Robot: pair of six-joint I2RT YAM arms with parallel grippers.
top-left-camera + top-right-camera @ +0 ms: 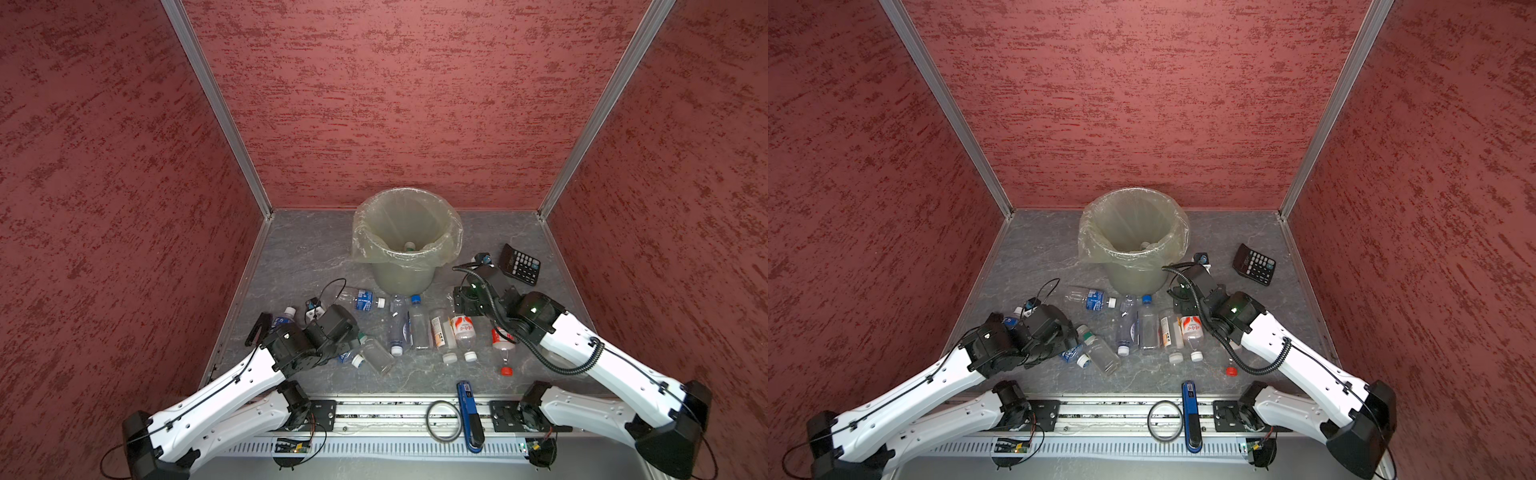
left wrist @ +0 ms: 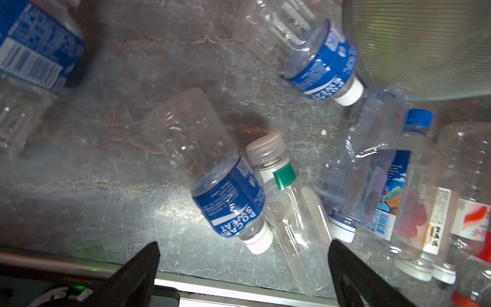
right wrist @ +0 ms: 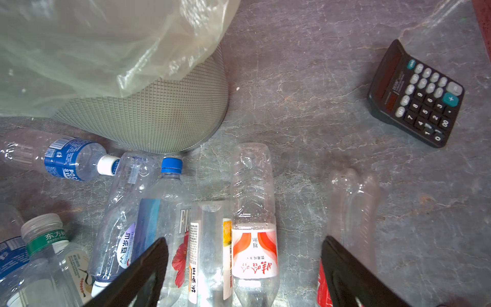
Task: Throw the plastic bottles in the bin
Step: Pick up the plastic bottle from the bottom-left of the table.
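Begin at the near edge: leave the blue flat tool [image 1: 469,415] on the rail alone. The plastic bottles [image 1: 419,328] lie on their sides on the table between the arms, short of the bin [image 1: 405,270].

The left gripper [image 2: 243,243] is spread wide and empty above the Pocari Sweat bottle [image 2: 228,196], which lies against the green-banded bottle [image 2: 292,212]. Close across the labelled body, not the cap, so the neighbour is not caught.

The right gripper [image 3: 244,239] is likewise wide apart and holds nothing. The red-and-white labelled bottle [image 3: 253,247] lies between its fingers, crosswise to the closing line. Lower one finger into the seam beside the orange-labelled bottle [image 3: 210,252].

Release only above the bin's opening, clear of the folded liner; one bottle [image 1: 409,247] already lies inside. Avoid the calculator [image 1: 519,264] beyond.
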